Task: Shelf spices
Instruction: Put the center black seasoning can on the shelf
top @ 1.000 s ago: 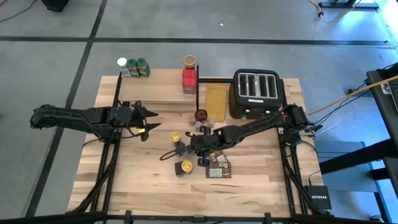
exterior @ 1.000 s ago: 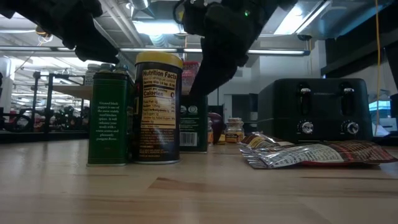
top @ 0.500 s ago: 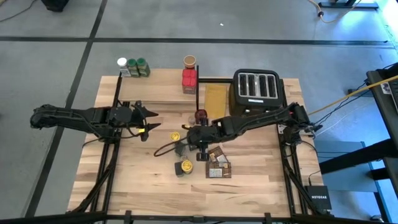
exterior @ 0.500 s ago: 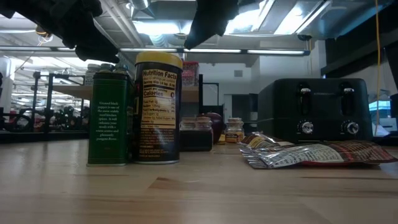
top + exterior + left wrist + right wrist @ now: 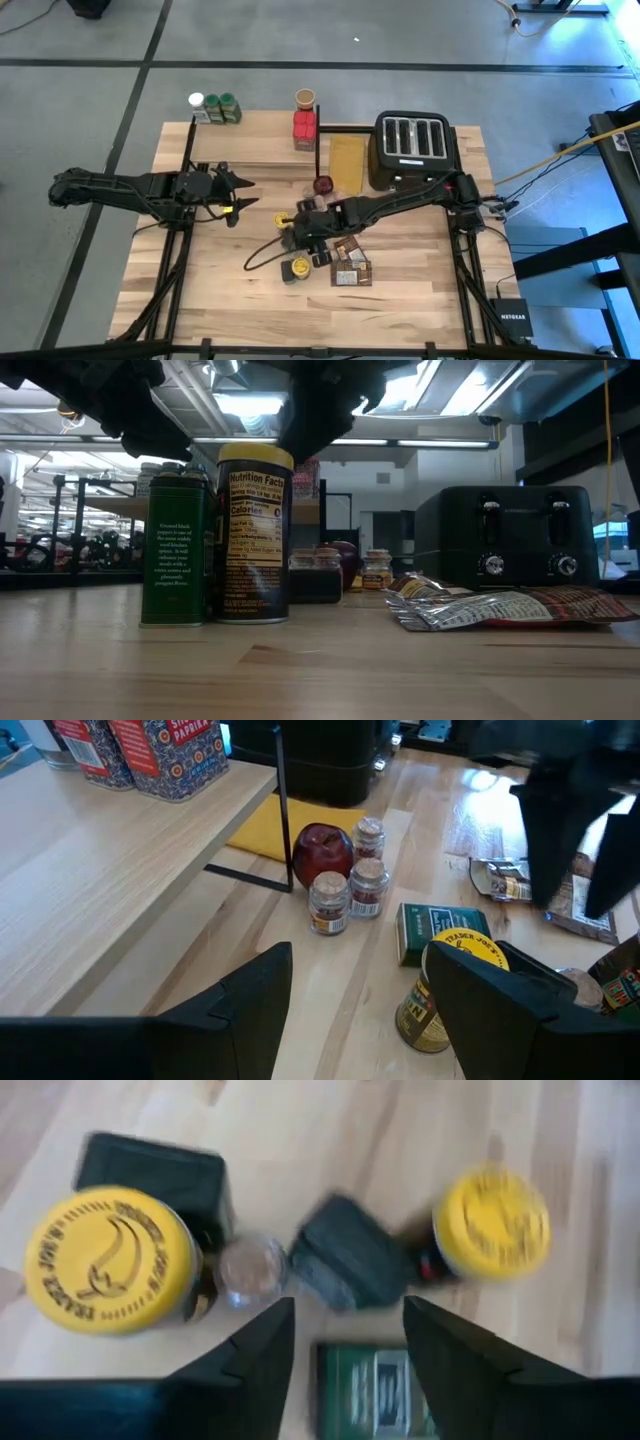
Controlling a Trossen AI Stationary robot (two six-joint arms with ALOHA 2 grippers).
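Note:
Spices stand grouped at the table's middle: a yellow-lidded jar beside an upright green tin, a second yellow-lidded jar, a green tin lying flat, small glass jars and flat packets. The shelf bears red tins and jars. My right gripper hovers open above the group, fingers pointing down, over the flat green tin. My left gripper waits open in front of the shelf.
A black toaster stands at the far right. A tan-yellow board lies beside it, with a dark red round object at its near end. The shelf's black frame leg stands near the small jars. Bare tabletop lies near-left.
My right gripper has risen and moved toward the table's left, over the group. The green tin that stood upright under it in the low view no longer stands there; a low dark shape lies in its place.

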